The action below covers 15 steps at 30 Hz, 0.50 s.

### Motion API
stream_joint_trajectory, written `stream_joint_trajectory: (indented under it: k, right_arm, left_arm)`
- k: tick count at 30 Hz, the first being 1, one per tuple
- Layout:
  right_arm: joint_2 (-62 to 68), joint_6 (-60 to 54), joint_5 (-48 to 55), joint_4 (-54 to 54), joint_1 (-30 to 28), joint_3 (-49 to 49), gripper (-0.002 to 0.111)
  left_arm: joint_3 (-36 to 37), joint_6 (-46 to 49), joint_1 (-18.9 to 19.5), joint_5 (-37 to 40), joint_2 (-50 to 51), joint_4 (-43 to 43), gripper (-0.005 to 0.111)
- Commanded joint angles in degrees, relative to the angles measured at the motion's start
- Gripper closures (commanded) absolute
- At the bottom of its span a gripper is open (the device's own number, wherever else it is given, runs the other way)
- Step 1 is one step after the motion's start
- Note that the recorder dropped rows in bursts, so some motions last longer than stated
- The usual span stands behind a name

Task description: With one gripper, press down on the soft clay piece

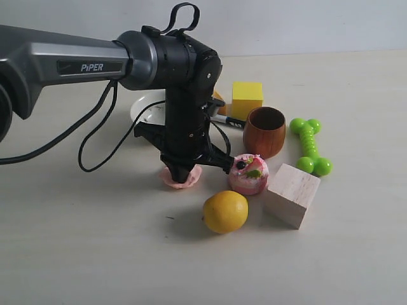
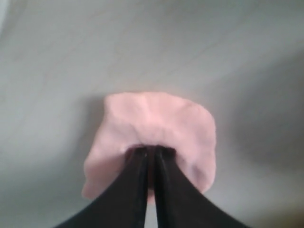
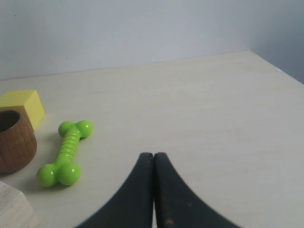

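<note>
The soft clay piece (image 1: 190, 178) is a small pale pink flattish lump on the table, left of the pink cake toy. My left gripper (image 1: 179, 173) points straight down onto it, jaws shut, tips sunk into its surface. In the left wrist view the clay (image 2: 156, 123) fills the middle, dented where the shut black tips of the left gripper (image 2: 152, 151) meet it. My right gripper (image 3: 153, 156) is shut with nothing in it, hanging over bare table to the right of the objects; the exterior view does not show it.
Close to the clay lie a pink cake toy (image 1: 248, 174), a yellow fruit (image 1: 225, 211) and a pale wooden block (image 1: 291, 194). Behind stand a wooden cup (image 1: 264, 131), a yellow cube (image 1: 247, 99), a white plate (image 1: 147, 107) and a green bone toy (image 1: 310, 145).
</note>
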Motion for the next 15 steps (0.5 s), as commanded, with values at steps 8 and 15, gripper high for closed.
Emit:
stream_joint_trajectory:
  k: [8, 15]
  right_arm:
    - [-0.32, -0.41, -0.37, 0.08, 0.07, 0.25, 0.108]
    - [-0.32, -0.41, -0.37, 0.08, 0.07, 0.25, 0.108]
  left_arm:
    - [-0.04, 0.68, 0.15, 0.54, -1.64, 0.25, 0.107]
    - [-0.04, 0.68, 0.15, 0.54, -1.73, 0.36, 0.107]
